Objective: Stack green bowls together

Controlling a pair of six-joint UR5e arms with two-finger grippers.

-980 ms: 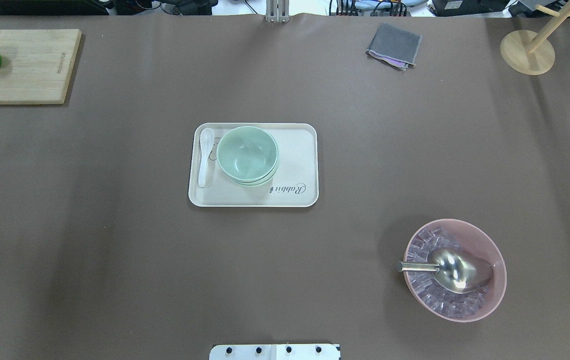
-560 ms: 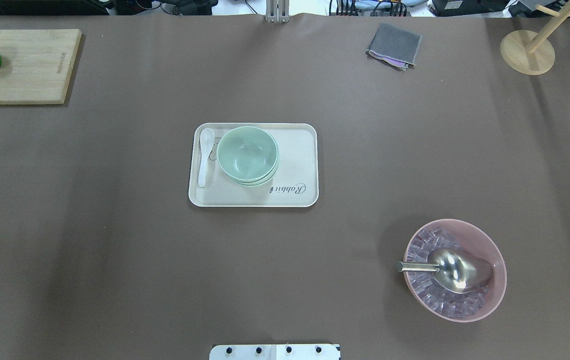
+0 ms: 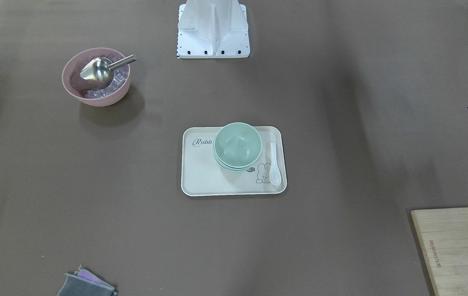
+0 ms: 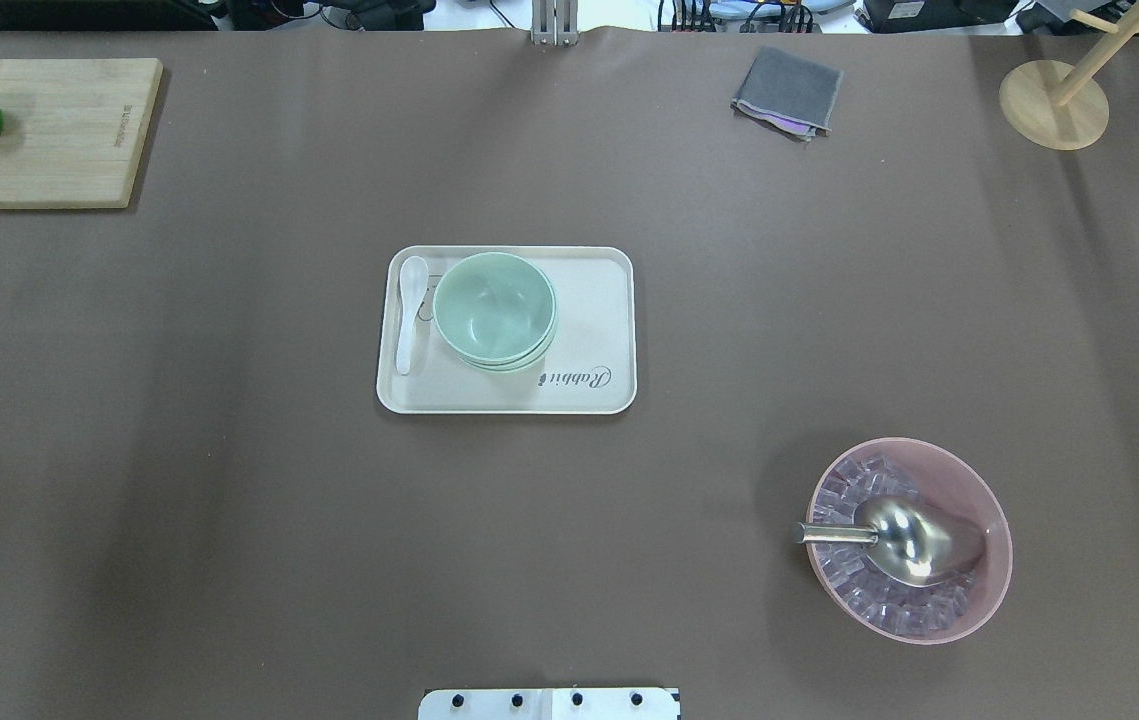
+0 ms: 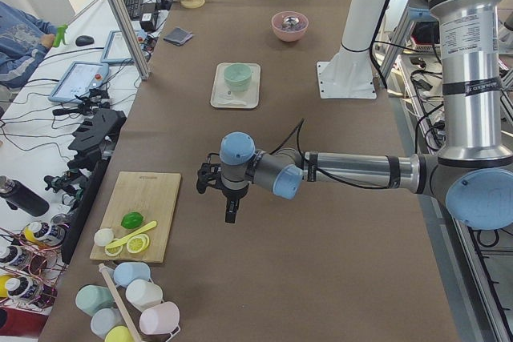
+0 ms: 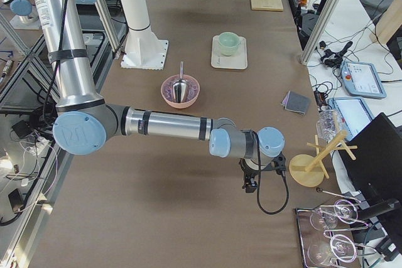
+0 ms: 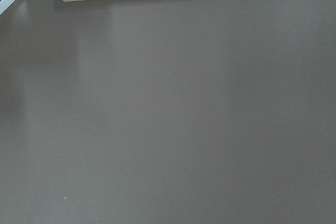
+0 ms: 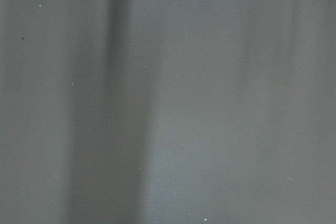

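The green bowls (image 4: 494, 310) sit nested in one stack near the middle of a cream tray (image 4: 599, 300) at mid-table; the stack also shows in the front view (image 3: 238, 146). A white spoon (image 4: 410, 310) lies beside the stack on the tray. My left gripper (image 5: 232, 212) points down over bare table near the cutting board, far from the bowls. My right gripper (image 6: 249, 184) points down near the wooden stand at the other end. Both show only in side views, so I cannot tell whether they are open or shut.
A pink bowl (image 4: 969, 480) with ice and a metal scoop (image 4: 914, 540) stands front right. A cutting board (image 4: 59, 130) with lime and lemon is back left. A grey cloth (image 4: 789, 90) and a wooden stand (image 4: 1054, 105) are back right.
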